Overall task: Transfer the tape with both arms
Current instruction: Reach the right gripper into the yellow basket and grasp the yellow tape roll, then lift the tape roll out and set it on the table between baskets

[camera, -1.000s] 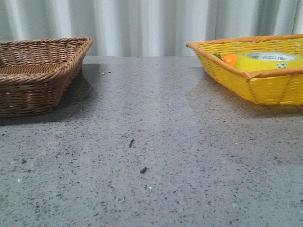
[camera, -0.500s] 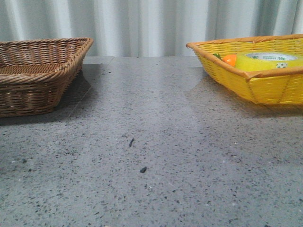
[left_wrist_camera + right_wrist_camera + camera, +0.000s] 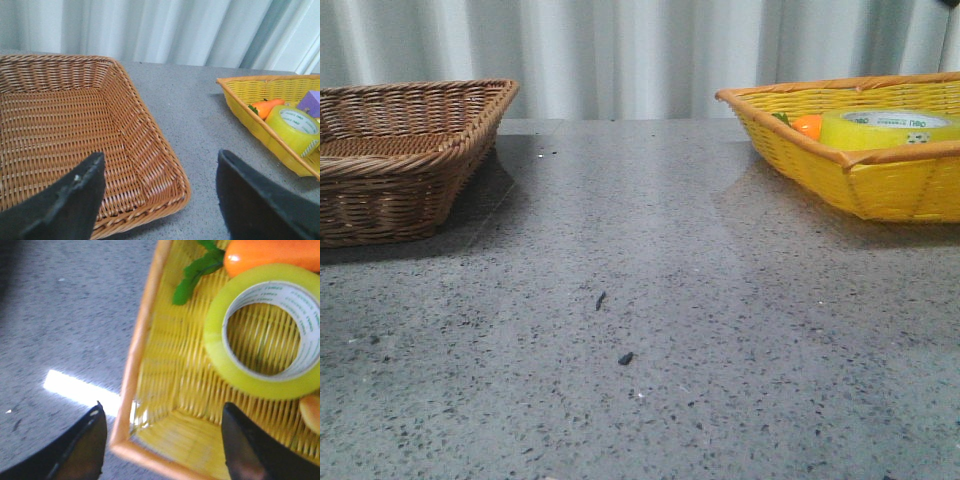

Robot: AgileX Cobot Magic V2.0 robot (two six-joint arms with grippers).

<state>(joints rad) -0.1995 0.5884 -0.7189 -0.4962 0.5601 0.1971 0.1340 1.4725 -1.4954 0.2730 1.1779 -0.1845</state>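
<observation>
The tape [image 3: 885,128] is a yellow roll with a white core, lying flat in the yellow basket [image 3: 880,190] at the right of the table. It also shows in the right wrist view [image 3: 267,330] and the left wrist view [image 3: 294,129]. An orange carrot [image 3: 272,255] lies beside it. My right gripper [image 3: 162,440] is open and empty, hovering above the basket's near corner, short of the tape. My left gripper [image 3: 160,195] is open and empty above the corner of the brown wicker basket [image 3: 75,145]. Only the tips of my right gripper show in the front view, at the top right edge.
The brown wicker basket [image 3: 400,160] stands at the left of the grey speckled table [image 3: 640,330]. A purple block [image 3: 311,102] lies in the yellow basket [image 3: 260,95]. White curtains hang behind the table. A bright light patch [image 3: 80,387] lies on the table by the yellow basket.
The front view has shifted very slightly. The baskets and the tape have not moved.
</observation>
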